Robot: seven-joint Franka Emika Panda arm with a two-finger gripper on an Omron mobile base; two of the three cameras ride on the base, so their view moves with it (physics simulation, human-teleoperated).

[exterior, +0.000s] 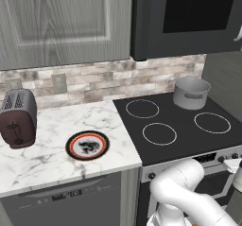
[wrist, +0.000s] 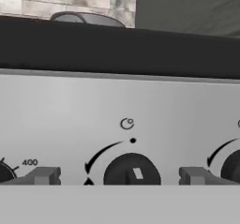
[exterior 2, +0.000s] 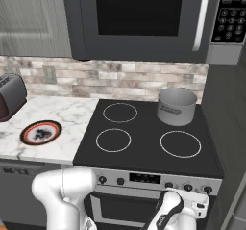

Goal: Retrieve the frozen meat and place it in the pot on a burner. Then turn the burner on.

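From the left base view I see the pot (exterior: pixel 191 92) standing on the rear right burner of the black stove top (exterior: pixel 175 126), with the other three burner rings bare; on the marble counter (exterior: pixel 52 126) to its left sit the toaster (exterior: pixel 18 117) and a round red-rimmed plate (exterior: pixel 87 144), and the white arm bends low at the stove front. I cannot see inside the pot from here, and no frozen meat lies on the counter or stove, so I judge it may already be in the pot, though I cannot confirm that. The right base view gives the same layout: pot at the back right, under the microwave (exterior 2: pixel 139 17), its interior only partly visible and showing nothing I can make out, and the arm reaches down to the right end of the control panel (exterior 2: pixel 153 178), where the gripper (exterior 2: pixel 199 208) sits by the knobs. In the hand view I am facing the steel panel close up, with a dark knob (wrist: pixel 131 172) centred between the two finger tips (wrist: pixel 44 175), which stand spread wide either side of it, not touching it. My reading is that only the burner is left to turn on, and that knob is not yet gripped.
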